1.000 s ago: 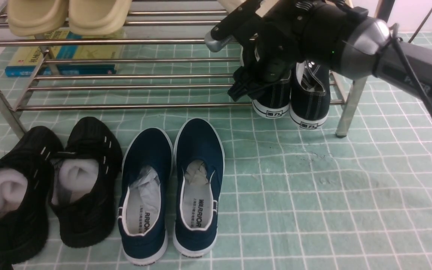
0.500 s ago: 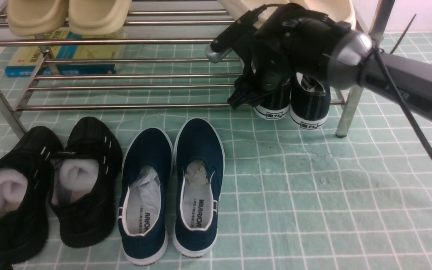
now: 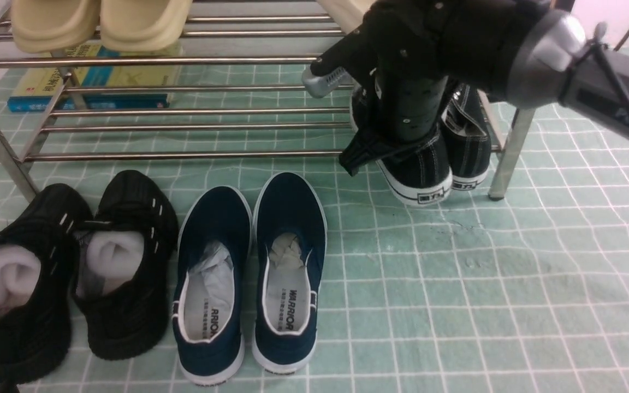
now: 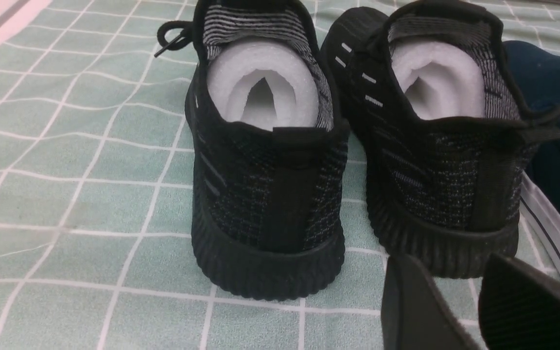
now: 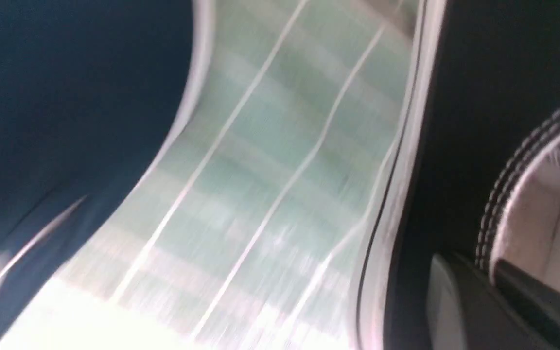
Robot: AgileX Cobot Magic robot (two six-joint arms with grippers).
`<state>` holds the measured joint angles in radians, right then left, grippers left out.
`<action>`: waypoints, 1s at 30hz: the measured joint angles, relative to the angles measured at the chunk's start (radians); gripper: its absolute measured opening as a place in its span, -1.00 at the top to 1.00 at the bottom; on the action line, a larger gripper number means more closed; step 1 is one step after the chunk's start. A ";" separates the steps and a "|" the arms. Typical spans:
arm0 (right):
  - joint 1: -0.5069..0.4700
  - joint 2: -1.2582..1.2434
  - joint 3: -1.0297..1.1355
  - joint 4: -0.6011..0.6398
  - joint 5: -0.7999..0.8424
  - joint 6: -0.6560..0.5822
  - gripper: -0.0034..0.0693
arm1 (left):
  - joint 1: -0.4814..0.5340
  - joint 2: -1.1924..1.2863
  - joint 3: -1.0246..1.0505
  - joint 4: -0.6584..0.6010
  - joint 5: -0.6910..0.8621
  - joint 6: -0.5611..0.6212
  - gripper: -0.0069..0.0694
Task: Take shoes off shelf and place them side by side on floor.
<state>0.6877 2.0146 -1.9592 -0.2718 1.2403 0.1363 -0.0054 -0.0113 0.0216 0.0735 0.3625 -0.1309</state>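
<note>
My right gripper (image 3: pixel 388 144) is shut on the collar of one black canvas sneaker (image 3: pixel 423 174), holding it tilted, with its white heel past the front bar of the steel shelf (image 3: pixel 183 155) and over the green grid floor (image 3: pixel 484 284). The other canvas sneaker (image 3: pixel 470 158) rests on the lower tier beside it, by the right leg. The blurred right wrist view shows my right gripper (image 5: pixel 491 287) clamping the stitched rim of the sneaker (image 5: pixel 455 121). In the left wrist view my left gripper (image 4: pixel 455 311) hangs open and empty, low over the floor (image 4: pixel 66 194).
Navy slip-ons (image 3: pixel 254 273) and black knit sneakers (image 3: pixel 69 273) stand in a row on the floor left of centre. Beige slippers (image 3: pixel 101 22) sit on the top tier, books (image 3: pixel 85 82) lie behind the shelf. The shelf's right leg (image 3: pixel 505 158) stands close to the held sneaker.
My right gripper has pulled the left canvas sneaker toward me. The other canvas sneaker has shifted slightly. The left arm has not moved.
</note>
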 joint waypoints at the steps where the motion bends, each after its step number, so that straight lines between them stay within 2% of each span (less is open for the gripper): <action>1: 0.008 -0.021 0.005 0.020 0.015 0.000 0.89 | 0.000 0.000 0.000 0.000 0.000 0.000 0.19; 10: 0.044 -0.117 0.105 0.211 0.024 0.000 0.89 | 0.000 0.000 0.000 0.001 0.000 0.000 0.19; 27: 0.095 -0.118 0.217 0.174 -0.024 0.103 0.88 | 0.000 0.000 0.000 0.003 0.000 0.000 0.19; 30: 0.117 -0.118 0.248 0.154 -0.034 0.152 0.88 | 0.000 0.000 0.000 0.003 0.000 0.000 0.19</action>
<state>0.8044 1.8963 -1.7117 -0.1179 1.2064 0.2885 -0.0054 -0.0113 0.0216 0.0763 0.3625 -0.1309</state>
